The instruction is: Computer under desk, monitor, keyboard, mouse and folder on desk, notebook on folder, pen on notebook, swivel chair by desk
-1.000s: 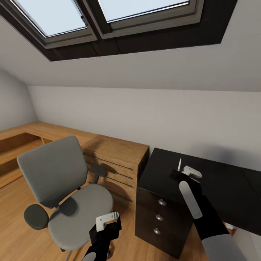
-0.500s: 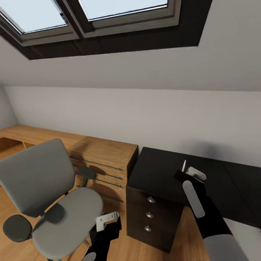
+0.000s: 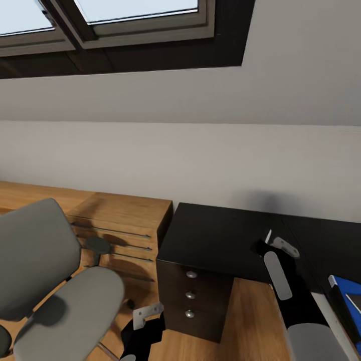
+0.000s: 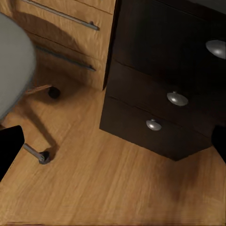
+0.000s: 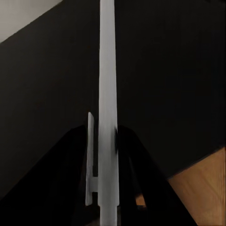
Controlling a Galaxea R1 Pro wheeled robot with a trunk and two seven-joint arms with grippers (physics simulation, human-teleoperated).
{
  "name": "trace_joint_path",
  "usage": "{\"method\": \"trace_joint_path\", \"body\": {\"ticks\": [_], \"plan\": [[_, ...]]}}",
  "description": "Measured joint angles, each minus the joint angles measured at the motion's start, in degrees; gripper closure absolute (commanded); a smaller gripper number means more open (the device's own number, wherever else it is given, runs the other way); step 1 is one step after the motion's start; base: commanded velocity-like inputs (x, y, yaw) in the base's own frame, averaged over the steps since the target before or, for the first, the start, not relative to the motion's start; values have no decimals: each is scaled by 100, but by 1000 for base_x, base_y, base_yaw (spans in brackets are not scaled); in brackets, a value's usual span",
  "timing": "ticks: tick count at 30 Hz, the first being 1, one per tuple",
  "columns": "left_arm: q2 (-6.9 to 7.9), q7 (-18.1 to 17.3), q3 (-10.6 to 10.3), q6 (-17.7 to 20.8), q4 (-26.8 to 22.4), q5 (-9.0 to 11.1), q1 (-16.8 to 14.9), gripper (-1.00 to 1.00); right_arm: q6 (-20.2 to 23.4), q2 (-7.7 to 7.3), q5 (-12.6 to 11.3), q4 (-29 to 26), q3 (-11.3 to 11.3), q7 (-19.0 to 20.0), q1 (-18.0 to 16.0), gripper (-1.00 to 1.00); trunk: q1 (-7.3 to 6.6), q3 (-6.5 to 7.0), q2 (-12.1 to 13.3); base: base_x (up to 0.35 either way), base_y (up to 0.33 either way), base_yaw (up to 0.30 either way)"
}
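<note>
- My right pincer (image 3: pixel 271 239) is closed tight on the pen (image 5: pixel 107 94), a thin white stick standing up from between its fingers, held above the black surface (image 3: pixel 220 235) of the desk.
- My left pincer (image 3: pixel 147 315) hangs low in front of the drawer unit (image 4: pixel 165 94), with nothing in it; I cannot tell from these pictures how far open it is.
- The folder (image 3: pixel 346 296) shows as a bright blue corner on the surface at the far right of the head view, so I judge that step done. Something grey lies on it, perhaps the notebook; too little shows to be sure.
- The pen is in hand, so I judge it is headed for the top of that stack; it is not yet set down.
- The swivel chair (image 3: pixel 55 281) stands near the wooden drawers (image 3: pixel 120 225), its seat bare, a little apart from the desk; it may need moving closer.
- Whether the monitor, keyboard, mouse and computer are in place, I cannot say from here.
</note>
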Motion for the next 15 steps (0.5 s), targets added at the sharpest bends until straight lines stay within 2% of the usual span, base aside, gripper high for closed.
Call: {"method": "trace_joint_path", "body": {"ticks": [1, 2, 3, 5, 6, 9, 10, 13, 14, 15], "plan": [[-1, 0, 18, -2, 143, 9, 0, -100, 0, -5, 5, -3, -105, 3, -1, 100, 0, 0, 0, 0, 0, -268], [-1, 6, 37, -19, 595, 25, 2, -100, 0, -35, 10, -4, -206, 4, -1, 100, 0, -1, 0, 0, 0, -269], [-2, 8, 39, -25, 818, 22, 0, -100, -2, -54, 6, -3, -226, 5, -1, 100, 0, 0, 0, 0, 0, -272], [-9, -20, 43, -39, 1568, 33, 1, -100, -4, -131, 4, 5, -279, 5, -1, 100, 0, -1, 0, 0, 0, -277], [-17, -164, 44, -48, 2046, 42, 2, -100, -7, -174, 8, 17, -382, 8, -1, 100, 0, -1, 0, 0, 0, -278], [-27, -401, 45, -69, 2445, 32, 0, -100, -11, -188, 5, 25, -476, 12, -1, 100, 0, 0, 0, 0, 0, -279], [-41, -888, 55, -121, 2894, 22, 2, -100, -117, -243, 10, 53, -523, 13, -1, 100, 0, -1, 0, 0, 0, -280], [-40, -1008, 57, -310, 3060, 5, 0, -100, -246, -308, 1, 137, -531, 12, -1, 100, 0, 0, 0, 0, 0, -280], [-38, -1045, 60, -569, 3115, 3, 0, -100, -299, -386, 0, 185, -533, 11, -1, 100, 0, 0, 0, 0, 0, -280], [-35, -1051, 62, -621, 3124, 3, -1, -100, -314, -399, -6, 193, -533, 11, -1, 100, 0, 0, 0, 0, 0, -280]]}}
